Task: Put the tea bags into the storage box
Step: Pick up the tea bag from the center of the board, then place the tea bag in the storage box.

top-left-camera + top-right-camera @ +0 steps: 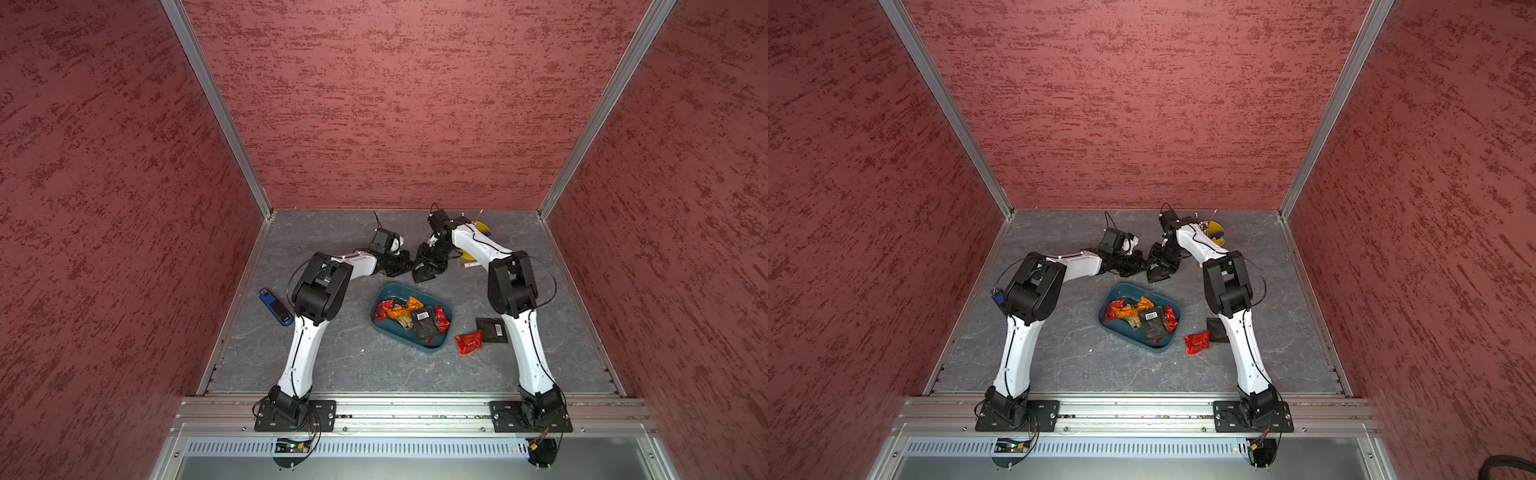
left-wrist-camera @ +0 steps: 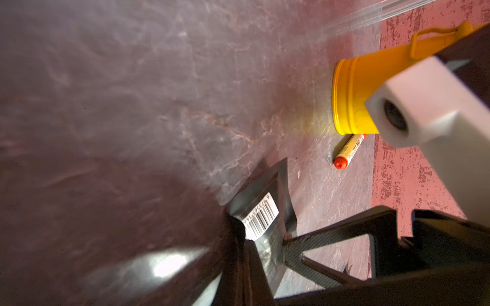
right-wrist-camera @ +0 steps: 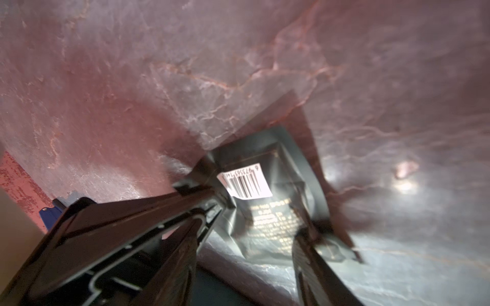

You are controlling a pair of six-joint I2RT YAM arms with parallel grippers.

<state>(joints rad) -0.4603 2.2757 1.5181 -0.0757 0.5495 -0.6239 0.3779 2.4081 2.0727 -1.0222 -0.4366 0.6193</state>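
A black tea bag [image 1: 428, 275] with a white barcode label hangs above the table behind the storage box. My left gripper [image 1: 409, 268] is shut on one corner of this tea bag [image 2: 262, 214]. My right gripper [image 3: 246, 238] stands open astride the same tea bag [image 3: 265, 201], one of its fingers [image 2: 331, 233] touching the far edge. The teal storage box [image 1: 440, 343] holds several tea bags: red, orange and black. A red tea bag [image 1: 469, 343] and a black tea bag [image 1: 492, 330] lie on the table to the right of the box.
A yellow cup of pens [image 1: 482, 227] stands at the back right, with a red-and-white marker [image 1: 469, 264] lying by it. A long blue device [image 1: 275, 306] lies at the left near my left arm's elbow. Red walls close in three sides.
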